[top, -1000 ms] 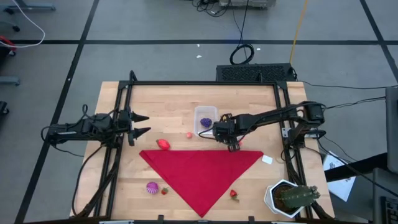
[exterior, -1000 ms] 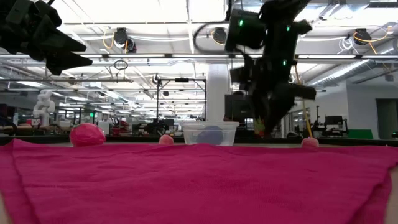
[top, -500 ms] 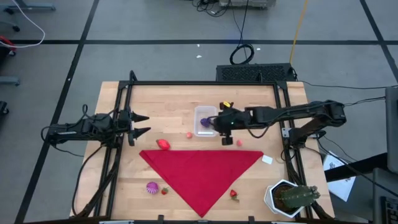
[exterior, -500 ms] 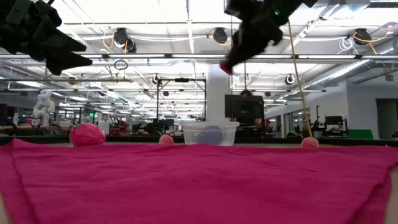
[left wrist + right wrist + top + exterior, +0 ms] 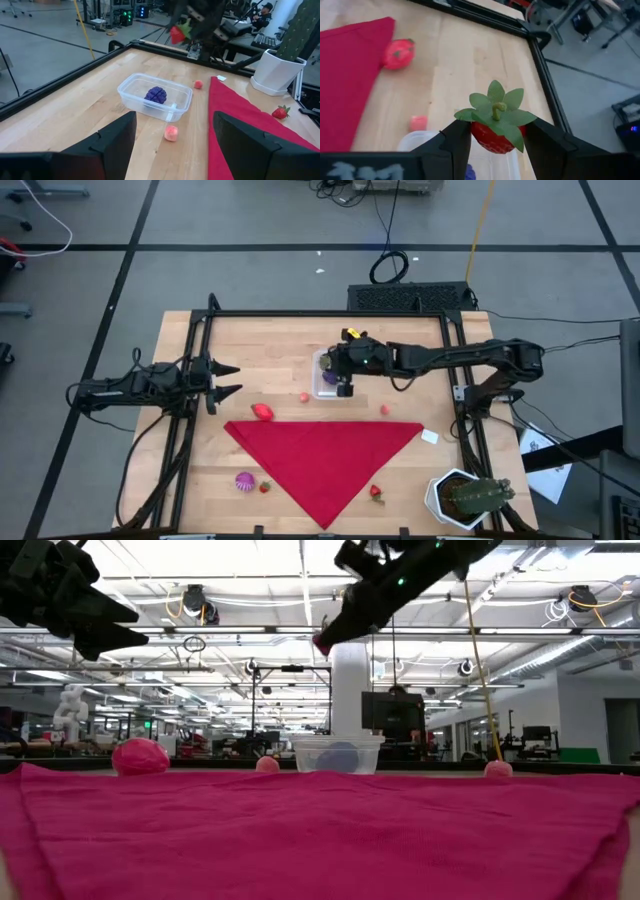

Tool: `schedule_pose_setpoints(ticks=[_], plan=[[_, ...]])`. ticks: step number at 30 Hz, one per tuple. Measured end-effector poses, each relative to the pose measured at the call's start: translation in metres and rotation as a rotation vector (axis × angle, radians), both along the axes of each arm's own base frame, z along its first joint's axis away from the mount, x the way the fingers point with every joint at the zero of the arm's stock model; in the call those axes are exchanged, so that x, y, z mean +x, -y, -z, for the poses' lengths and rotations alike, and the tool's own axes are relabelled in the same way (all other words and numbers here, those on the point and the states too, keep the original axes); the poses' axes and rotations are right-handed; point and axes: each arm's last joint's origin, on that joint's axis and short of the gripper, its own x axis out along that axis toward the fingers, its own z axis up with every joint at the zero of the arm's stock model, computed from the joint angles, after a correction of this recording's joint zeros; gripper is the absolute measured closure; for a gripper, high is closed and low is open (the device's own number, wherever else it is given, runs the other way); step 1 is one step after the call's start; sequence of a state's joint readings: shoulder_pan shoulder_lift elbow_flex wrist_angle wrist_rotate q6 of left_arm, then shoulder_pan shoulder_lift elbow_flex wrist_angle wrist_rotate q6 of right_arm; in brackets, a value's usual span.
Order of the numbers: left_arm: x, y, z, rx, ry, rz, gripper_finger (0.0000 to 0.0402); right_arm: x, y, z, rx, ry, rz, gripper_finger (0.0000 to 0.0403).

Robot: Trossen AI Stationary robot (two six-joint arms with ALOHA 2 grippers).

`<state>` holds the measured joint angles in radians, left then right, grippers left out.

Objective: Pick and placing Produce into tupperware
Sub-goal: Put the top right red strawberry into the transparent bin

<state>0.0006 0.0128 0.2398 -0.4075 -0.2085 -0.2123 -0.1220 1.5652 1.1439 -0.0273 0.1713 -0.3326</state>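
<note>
My right gripper (image 5: 496, 137), closed on a strawberry (image 5: 492, 136), hovers over the tub (image 5: 329, 373) at the high view's centre, so I judge the next move is lowering and releasing it beside the purple piece (image 5: 155, 94); my left gripper (image 5: 224, 381) waits open at left.

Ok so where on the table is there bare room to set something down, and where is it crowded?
Bare wood lies between the far frame rail and the tupperware, and left of the red cloth near the left gripper. It is crowded at the tupperware, where the right gripper holds a strawberry above it, and by the cactus pot.
</note>
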Motion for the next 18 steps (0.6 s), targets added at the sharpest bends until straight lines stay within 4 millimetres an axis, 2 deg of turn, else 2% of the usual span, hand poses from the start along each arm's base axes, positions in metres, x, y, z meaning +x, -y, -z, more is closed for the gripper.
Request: schedule_pose_setpoints(ticks=[5,18], plan=[[0.0,0.0,0.0,0.0,-0.001,0.0,0.0131,0.009,0.013,0.015,0.094,0.01,0.012,0.0246],[0.0,0.0,0.001,0.003,-0.008,0.001,0.0131,0.024,0.028,0.055,0.187,-0.048,0.071,0.0245]])
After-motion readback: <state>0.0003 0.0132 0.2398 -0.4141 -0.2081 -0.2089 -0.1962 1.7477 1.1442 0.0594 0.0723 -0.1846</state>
